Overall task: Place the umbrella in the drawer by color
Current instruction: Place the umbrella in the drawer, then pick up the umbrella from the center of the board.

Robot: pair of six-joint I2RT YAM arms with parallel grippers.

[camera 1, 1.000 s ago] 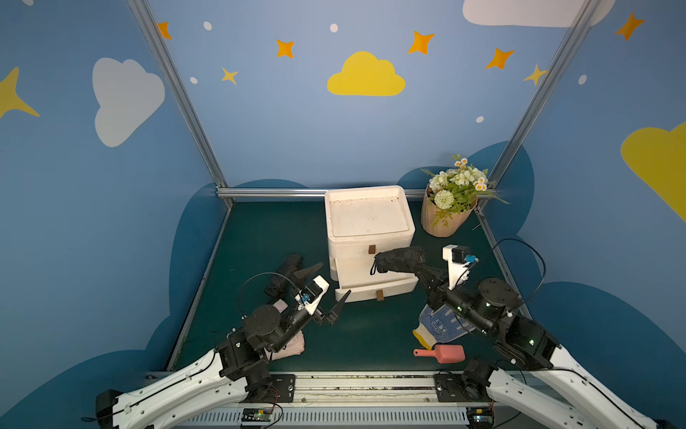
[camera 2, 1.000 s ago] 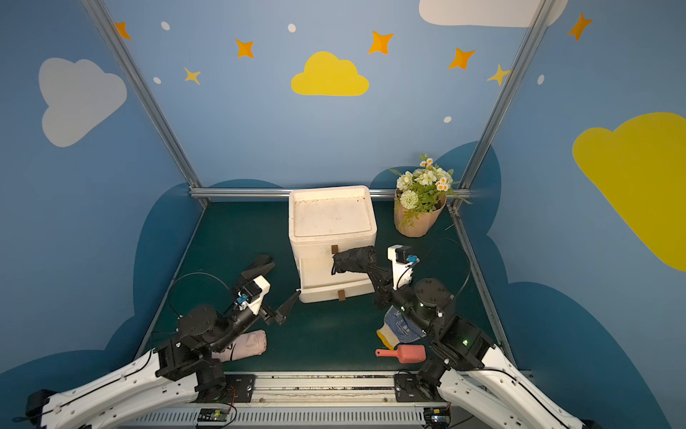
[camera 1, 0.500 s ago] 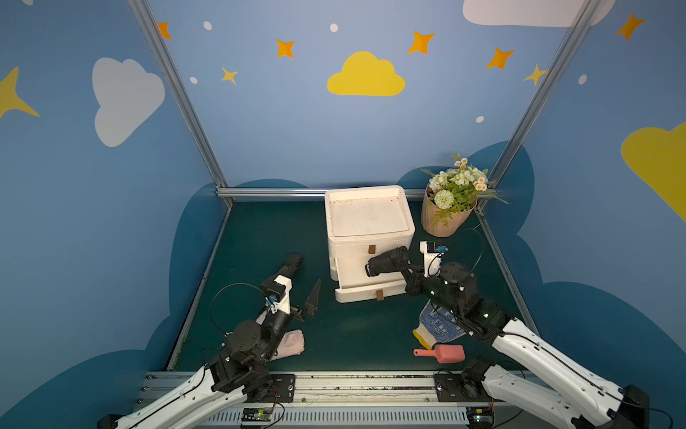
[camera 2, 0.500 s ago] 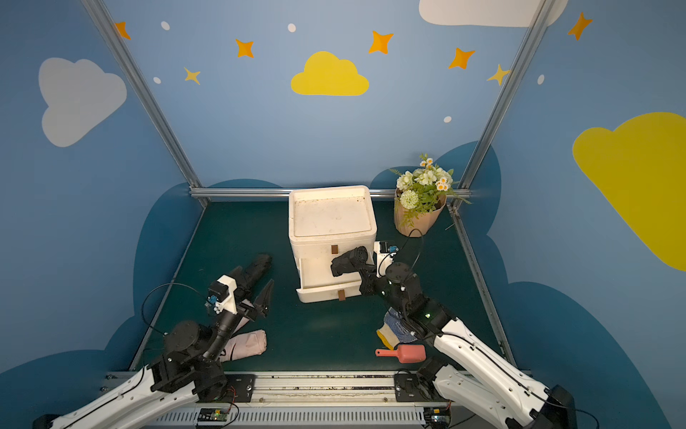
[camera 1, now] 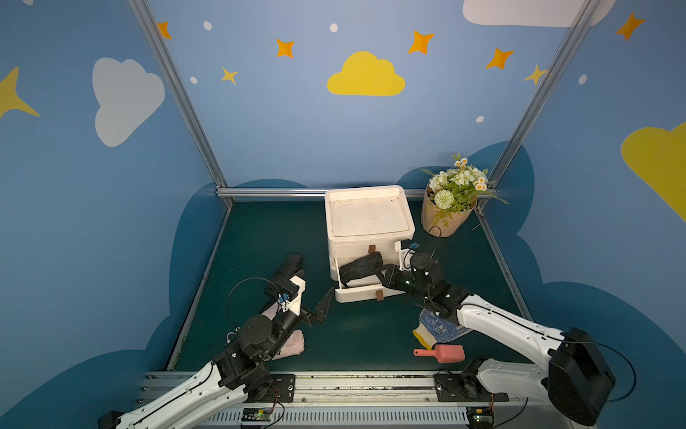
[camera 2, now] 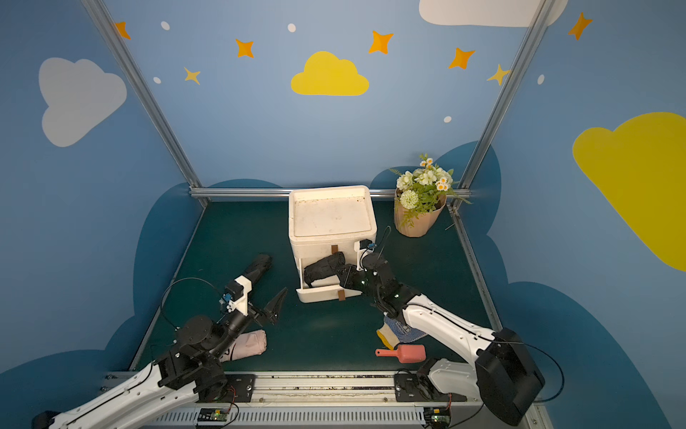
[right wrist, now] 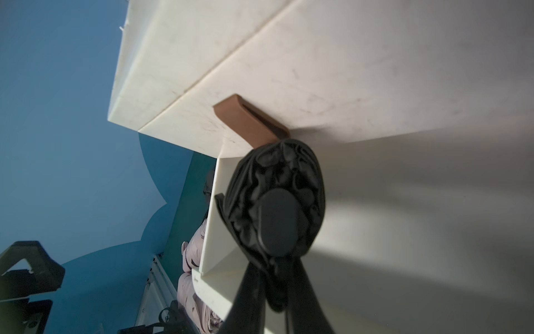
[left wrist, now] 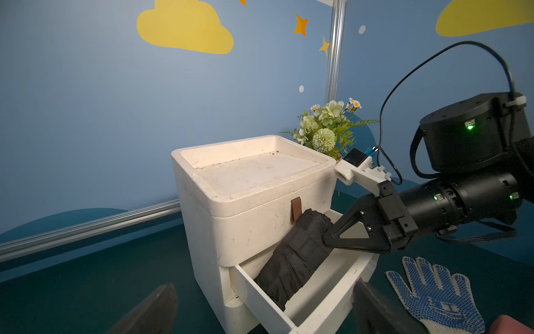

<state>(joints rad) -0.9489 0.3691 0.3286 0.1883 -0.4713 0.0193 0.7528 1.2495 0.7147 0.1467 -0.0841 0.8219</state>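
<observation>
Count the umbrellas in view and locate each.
3. One black umbrella leans in the open lower drawer; a second black umbrella lies on the mat left of the cabinet; a pink umbrella lies partly under the left arm. The shut upper drawer could hide more.

The black umbrella [left wrist: 294, 257] is matt, creased cloth. The white drawer chest [left wrist: 254, 228] looks like dull, scuffed plastic, its brown pull tabs [left wrist: 295, 209] leather-like. The desk [camera 1: 267, 241] is matt. At five o'clock from the chest, the glove [left wrist: 436, 295] is knitted cloth.

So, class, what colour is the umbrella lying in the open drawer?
Black. The umbrella shows best in the left wrist view, slanting out of the drawer.
</observation>
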